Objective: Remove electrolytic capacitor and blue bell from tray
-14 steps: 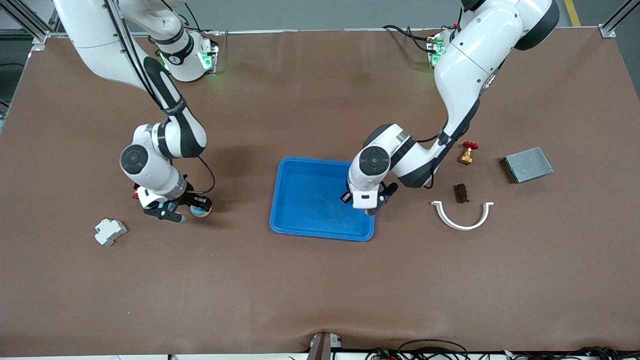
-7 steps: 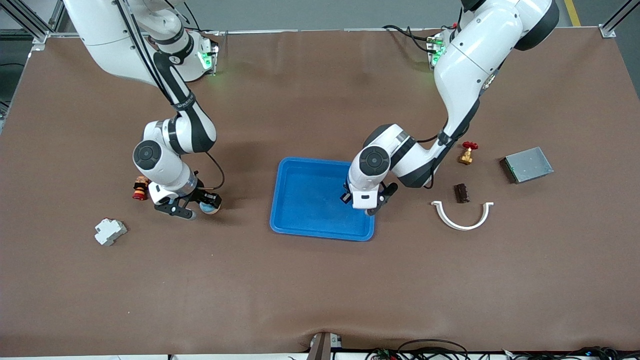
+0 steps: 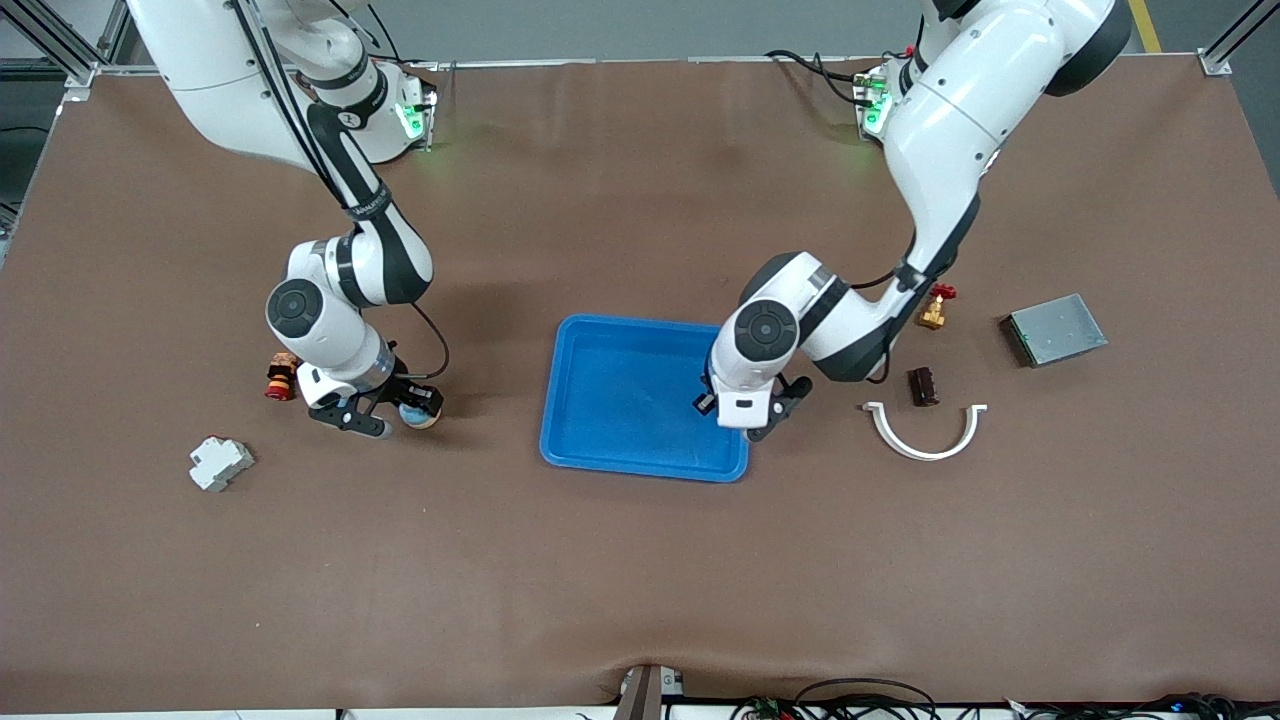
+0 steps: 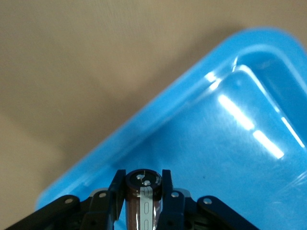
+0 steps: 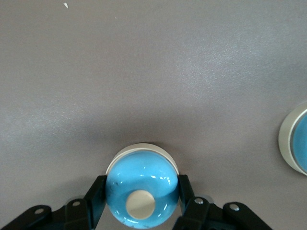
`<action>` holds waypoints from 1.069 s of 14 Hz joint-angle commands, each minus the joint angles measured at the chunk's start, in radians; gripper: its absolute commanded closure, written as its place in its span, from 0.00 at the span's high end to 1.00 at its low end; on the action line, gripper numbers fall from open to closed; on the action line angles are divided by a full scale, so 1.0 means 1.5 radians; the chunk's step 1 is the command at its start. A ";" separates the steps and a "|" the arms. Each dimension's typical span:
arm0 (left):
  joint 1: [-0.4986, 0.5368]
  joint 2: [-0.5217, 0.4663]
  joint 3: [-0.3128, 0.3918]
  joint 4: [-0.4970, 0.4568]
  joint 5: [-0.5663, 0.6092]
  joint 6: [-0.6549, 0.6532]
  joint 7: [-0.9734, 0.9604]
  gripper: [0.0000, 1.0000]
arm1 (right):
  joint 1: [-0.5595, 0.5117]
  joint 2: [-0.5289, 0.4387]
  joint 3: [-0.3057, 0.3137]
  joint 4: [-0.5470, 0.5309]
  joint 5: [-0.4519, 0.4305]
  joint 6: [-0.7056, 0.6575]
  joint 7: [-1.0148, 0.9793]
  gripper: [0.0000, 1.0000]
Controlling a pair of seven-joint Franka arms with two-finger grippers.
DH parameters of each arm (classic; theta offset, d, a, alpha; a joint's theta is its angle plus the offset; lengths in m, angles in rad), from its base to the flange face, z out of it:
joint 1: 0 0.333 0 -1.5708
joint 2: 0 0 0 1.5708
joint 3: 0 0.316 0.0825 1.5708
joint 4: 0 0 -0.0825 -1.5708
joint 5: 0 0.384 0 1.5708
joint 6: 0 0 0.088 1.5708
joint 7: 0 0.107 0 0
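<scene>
Right gripper (image 5: 141, 203) clamped on the blue bell (image 5: 140, 191), just above the desk (image 3: 640, 580) toward the right arm's end. Left gripper (image 4: 142, 196) closed on the dark capacitor (image 4: 142, 194), over the blue tray (image 3: 600, 400) at its rim nearest the left arm.

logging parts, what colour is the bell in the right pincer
Light blue bell with a cream button; clearest in the right wrist view.

**Bystander items on the brown desk**

Toward the left arm's end: a grey metal box (image 3: 1054, 329), a small brass valve with red handle (image 3: 936, 306), a dark brown block (image 3: 922, 386), a white curved clip (image 3: 925, 431). Toward the right arm's end: a white breaker (image 3: 220, 463), a red-and-yellow button (image 3: 279, 376).
</scene>
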 commanded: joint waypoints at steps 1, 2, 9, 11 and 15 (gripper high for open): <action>0.033 -0.048 -0.005 -0.011 0.005 -0.045 0.057 0.00 | 0.007 -0.005 0.005 -0.032 0.018 -0.012 0.003 0.00; 0.044 -0.061 -0.005 -0.011 0.006 -0.065 0.073 0.00 | 0.007 -0.011 0.004 -0.029 0.017 -0.029 0.003 0.00; 0.188 -0.123 -0.008 0.007 -0.021 -0.142 0.341 0.00 | 0.003 -0.051 0.001 -0.013 0.008 -0.119 0.002 0.00; 0.223 -0.106 -0.002 0.019 -0.016 -0.138 0.410 0.00 | 0.000 -0.051 0.001 -0.013 -0.001 -0.120 0.002 0.00; 0.250 -0.051 0.012 0.061 0.033 -0.122 0.478 0.00 | -0.007 -0.047 0.001 -0.003 -0.009 -0.119 0.002 0.00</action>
